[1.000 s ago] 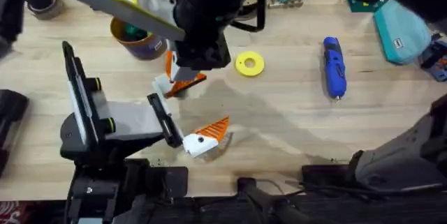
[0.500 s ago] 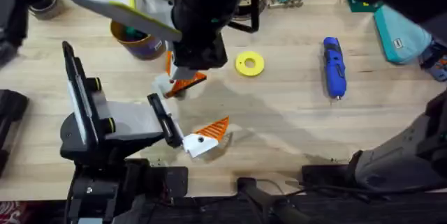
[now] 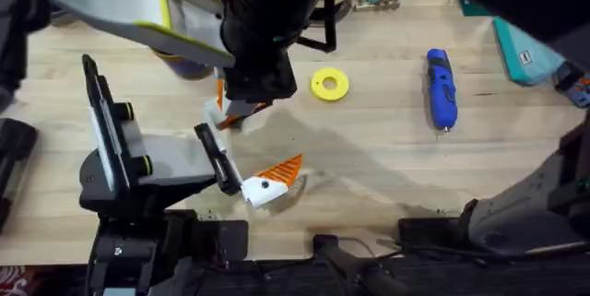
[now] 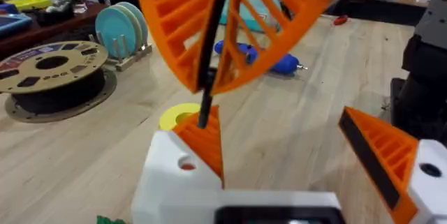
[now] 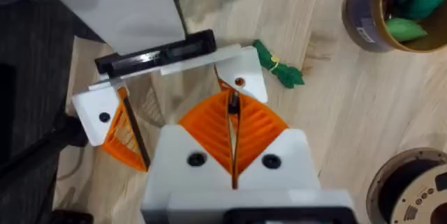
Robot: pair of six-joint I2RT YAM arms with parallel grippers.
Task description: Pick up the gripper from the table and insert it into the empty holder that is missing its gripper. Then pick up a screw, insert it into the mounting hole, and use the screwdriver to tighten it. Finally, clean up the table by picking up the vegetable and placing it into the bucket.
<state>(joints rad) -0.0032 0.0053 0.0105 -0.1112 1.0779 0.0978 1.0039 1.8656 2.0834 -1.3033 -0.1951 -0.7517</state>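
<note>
My left gripper [image 3: 249, 144] lies open on the table. One finger base, the white holder [image 5: 241, 77], carries the orange ribbed gripper [image 4: 206, 140] seated in it, with a small mounting hole [image 5: 239, 82] showing. The other finger [image 4: 391, 165] has its own orange pad. My right gripper [image 5: 232, 137] hangs just over that holder, shut on a thin dark screw [image 4: 204, 109] whose tip points at the orange piece. The blue screwdriver [image 3: 440, 87] lies to the right. The dark green vegetable [image 5: 279, 70] lies beside the holder. The purple bucket [image 5: 391, 15] holds green lumps.
A yellow disc [image 3: 329, 84] lies between the grippers and the screwdriver. A brown filament spool [image 4: 52, 77] and a rack of teal plates [image 4: 122, 28] stand at the back. A teal pouch [image 3: 525, 47] sits far right. The right arm crosses above the table's back left.
The right arm has shifted slightly, now covering more of the bucket in the overhead view. Its gripper stays over the holder. The left arm has not moved.
</note>
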